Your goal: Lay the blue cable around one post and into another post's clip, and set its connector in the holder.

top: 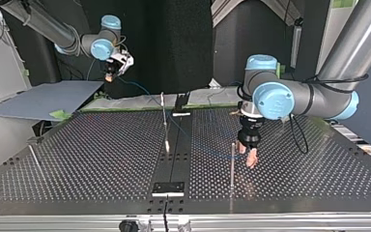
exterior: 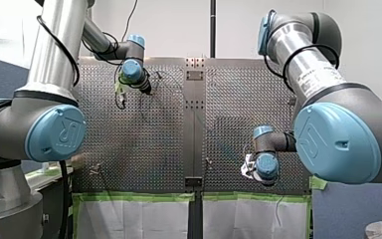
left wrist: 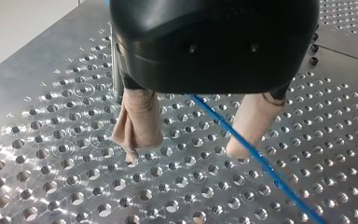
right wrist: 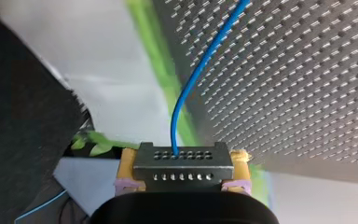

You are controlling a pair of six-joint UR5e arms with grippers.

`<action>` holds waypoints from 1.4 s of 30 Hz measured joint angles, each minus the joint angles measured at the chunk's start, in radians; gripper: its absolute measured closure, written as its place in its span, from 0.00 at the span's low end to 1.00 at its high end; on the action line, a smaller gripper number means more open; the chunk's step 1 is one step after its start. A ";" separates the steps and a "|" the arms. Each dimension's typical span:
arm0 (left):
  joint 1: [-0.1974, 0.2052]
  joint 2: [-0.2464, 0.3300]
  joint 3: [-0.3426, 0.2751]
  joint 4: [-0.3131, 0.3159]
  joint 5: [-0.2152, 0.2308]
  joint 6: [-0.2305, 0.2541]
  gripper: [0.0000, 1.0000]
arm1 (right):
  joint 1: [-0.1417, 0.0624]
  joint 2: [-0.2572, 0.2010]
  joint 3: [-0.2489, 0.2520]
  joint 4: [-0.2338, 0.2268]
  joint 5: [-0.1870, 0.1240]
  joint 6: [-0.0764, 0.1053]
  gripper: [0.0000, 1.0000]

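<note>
My right hand (right wrist: pixel 182 173) is clamped on a grey metal connector block with two rows of small holes (right wrist: pixel 182 161), with its yellow pads (right wrist: pixel 127 163) pressing on both sides. The thin blue cable (right wrist: pixel 200 65) comes out of the block's upper row, curves away over the perforated metal bench (right wrist: pixel 307 70) and is cut off at the picture's edge. In the top view this hand hangs beyond the bench's far edge at the view's left, and what it grips is too small to make out there.

My left hand (left wrist: pixel 182 156) hovers low over the bench with its beige pads (left wrist: pixel 137 126) apart, gripping nothing. The cable slants through the gap and crosses in front of one pad; I cannot tell whether it touches it. The hand's black body hides the cable's farther run. A thin upright metal post (left wrist: pixel 116 74) stands just behind the other pad, mostly covered by that body.

In the top view the cable is a faint line across the bench's middle, passing near a second thin post (top: pixel 164 121); whether it wraps around that post I cannot tell. In the front view my right hand's fingers are hidden behind its wrist.

A pale "UR" logo shows on the blue joint cap (exterior: pixel 57 132). The white label (exterior: pixel 318 79) on my right arm is too small to read.
</note>
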 joint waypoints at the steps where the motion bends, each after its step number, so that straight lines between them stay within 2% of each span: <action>1: 0.000 0.000 0.000 0.000 0.000 0.000 0.00 | 0.000 0.009 -0.003 -0.009 0.007 0.000 0.70; 6: 0.000 0.000 0.000 0.000 0.000 0.000 0.00 | 0.000 0.061 -0.015 -0.061 0.036 -0.008 0.70; 10: 0.001 0.000 0.000 0.000 0.000 -0.001 0.00 | -0.004 0.095 -0.018 -0.095 0.036 -0.030 0.70; 13: 0.001 0.000 0.000 0.000 0.000 -0.002 0.00 | -0.006 0.118 -0.018 -0.118 0.031 -0.039 0.70; 21: 0.003 0.000 0.000 0.000 0.000 -0.002 0.00 | -0.013 0.184 -0.018 -0.184 0.025 -0.042 0.70; 22: 0.003 0.000 0.000 0.000 0.000 -0.002 0.00 | -0.013 0.192 -0.018 -0.192 0.023 -0.042 0.67; 31: 0.003 0.000 0.000 0.000 0.000 -0.005 0.00 | -0.005 0.275 -0.017 -0.276 0.013 -0.046 0.67; 33: 0.003 0.000 0.000 0.000 0.000 -0.006 0.00 | -0.003 0.281 -0.017 -0.296 0.009 -0.050 0.67; 37: 0.004 0.000 0.000 0.000 0.000 -0.007 0.00 | -0.001 0.261 -0.017 -0.333 -0.001 -0.062 0.67; 42: 0.005 0.000 0.000 0.001 0.000 -0.014 0.00 | -0.006 0.221 -0.017 -0.326 -0.033 -0.082 0.67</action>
